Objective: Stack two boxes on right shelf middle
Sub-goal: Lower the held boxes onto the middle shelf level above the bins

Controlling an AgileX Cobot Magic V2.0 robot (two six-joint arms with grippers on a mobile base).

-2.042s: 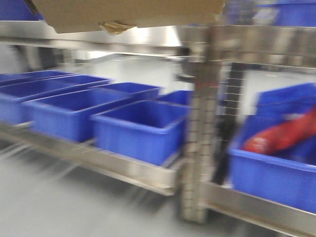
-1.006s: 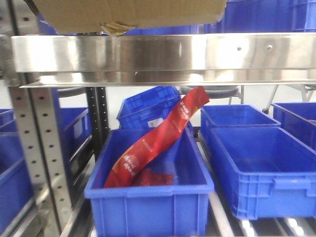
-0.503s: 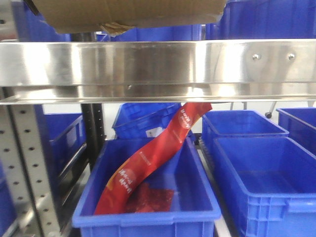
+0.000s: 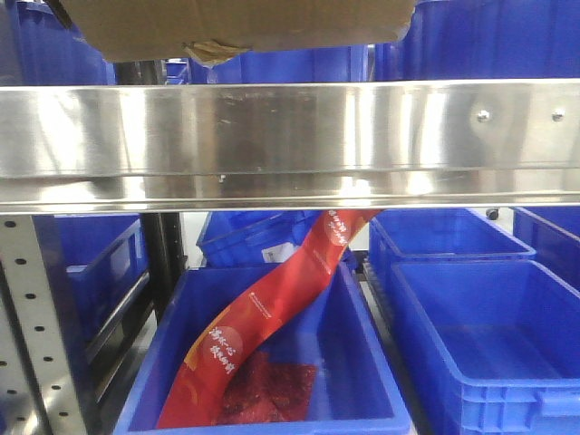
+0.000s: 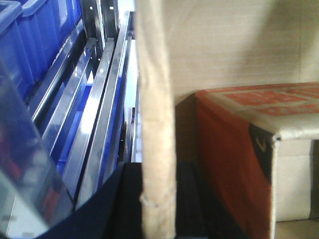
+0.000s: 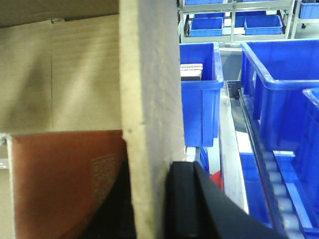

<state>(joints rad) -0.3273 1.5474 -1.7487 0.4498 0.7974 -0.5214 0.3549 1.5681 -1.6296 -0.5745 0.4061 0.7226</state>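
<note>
The cardboard box point(image 4: 236, 25) is matt brown corrugated board, rough at its raw cut edge, with a crumpled scrap of yellowish clear tape point(image 4: 216, 50) at its lower edge. The right shelf point(image 4: 290, 136) has a front rail of polished stainless steel, smeary and mirror-like, dotted with small rivets. Below it the blue bins point(image 4: 471, 317) are smooth, slightly glossy plastic, and the red packet point(image 4: 263, 317) is shiny printed film.
</note>
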